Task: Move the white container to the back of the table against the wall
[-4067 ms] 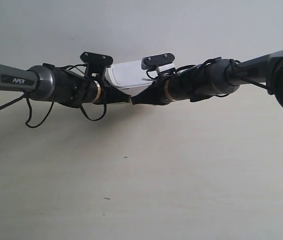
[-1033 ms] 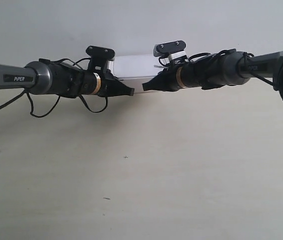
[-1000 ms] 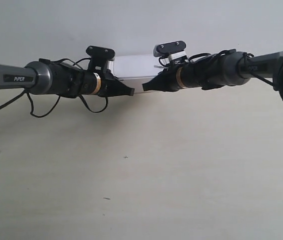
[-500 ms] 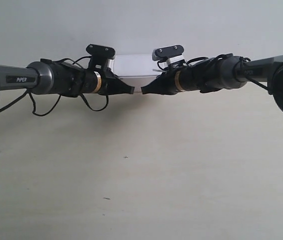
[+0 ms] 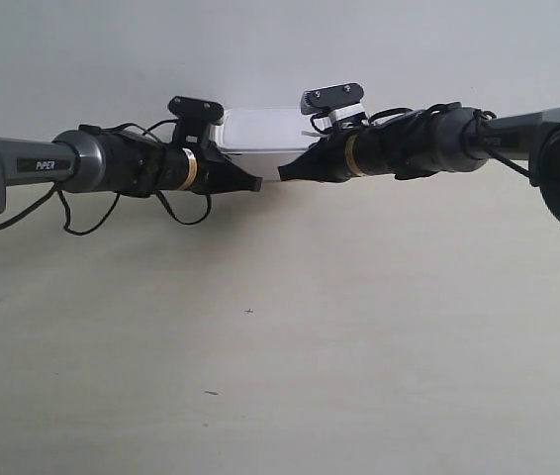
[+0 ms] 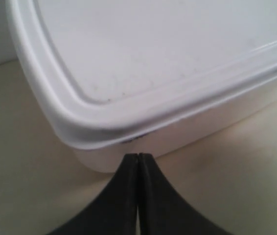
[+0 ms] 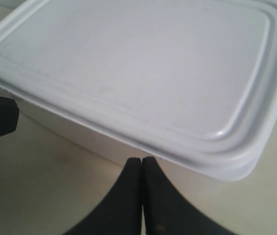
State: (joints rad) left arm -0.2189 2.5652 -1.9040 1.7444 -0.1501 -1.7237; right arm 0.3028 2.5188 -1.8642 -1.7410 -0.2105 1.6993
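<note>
At the left gripper (image 6: 138, 157) we record two black fingers pressed flat together with nothing between them. The tips stand against the side of the white container (image 6: 143, 58), below the lid rim and near a rounded corner. We cannot confirm actual contact.

Item, right gripper (image 7: 142, 160): fingers likewise clenched and empty, with the tips up against the container's long side beneath the overhanging lid (image 7: 138, 63).

Item, white container (image 5: 265, 129): lid on, raised rim all round. In the exterior view it sits behind and between the two pointed gripper tips, at the far edge of the table (image 5: 280, 346) before the wall (image 5: 280, 49). We see the wall close behind one corner in the left wrist view. We cannot tell whether the box touches it.

Item, arms: the arm at the exterior view's left (image 5: 112, 166) and the arm at the exterior view's right (image 5: 409, 148) reach inward, nearly level, above the table. Their tips are near each other but apart. Loose black cables (image 5: 82, 213) hang from the first.

Item, table: pale cream, with a few dark specks (image 5: 249, 312) towards the front.
</note>
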